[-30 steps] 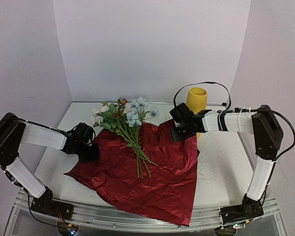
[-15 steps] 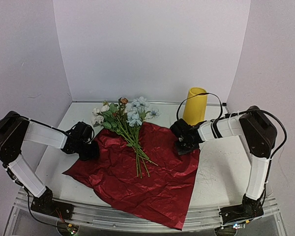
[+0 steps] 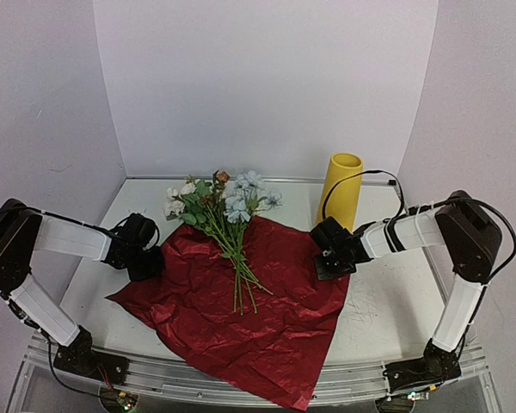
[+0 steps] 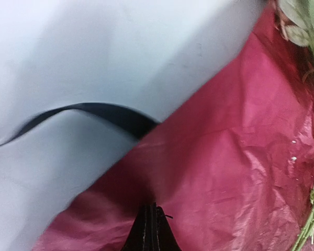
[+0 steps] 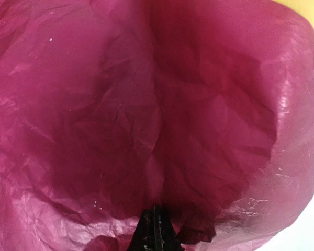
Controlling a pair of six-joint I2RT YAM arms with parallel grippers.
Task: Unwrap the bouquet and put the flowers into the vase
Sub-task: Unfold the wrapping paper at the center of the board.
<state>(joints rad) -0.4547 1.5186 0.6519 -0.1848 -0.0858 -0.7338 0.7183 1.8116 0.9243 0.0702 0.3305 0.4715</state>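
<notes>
Flowers (image 3: 232, 232) lie loose across the red wrapping sheet (image 3: 275, 318), which is spread flat mid-table. Heads point to the far side, bare stems toward the near side.

Handling, my guess: light, thin wiry stems that are springy and apt to fan apart. Best hold is around the stems where they bunch just below the leaves. Petals are no place to pinch.

Left gripper (image 3: 148, 265) is closed tight on the sheet's left edge. Right gripper (image 3: 328, 262) is closed tight on its right edge, with the paper puckered at the tips in both wrist views.

Vase (image 3: 342, 188) stands upright far right, just behind the right gripper, clear of the flowers. Its mouth is narrow (stems must go in together).

In the way: the crinkly sheet, probably slippery, under everything. The right arm's cable (image 3: 365, 175) loops beside the vase. A black strip (image 4: 94, 110) lies on the table (image 3: 387, 292) by the left edge, ribbon or cable, cannot tell.
</notes>
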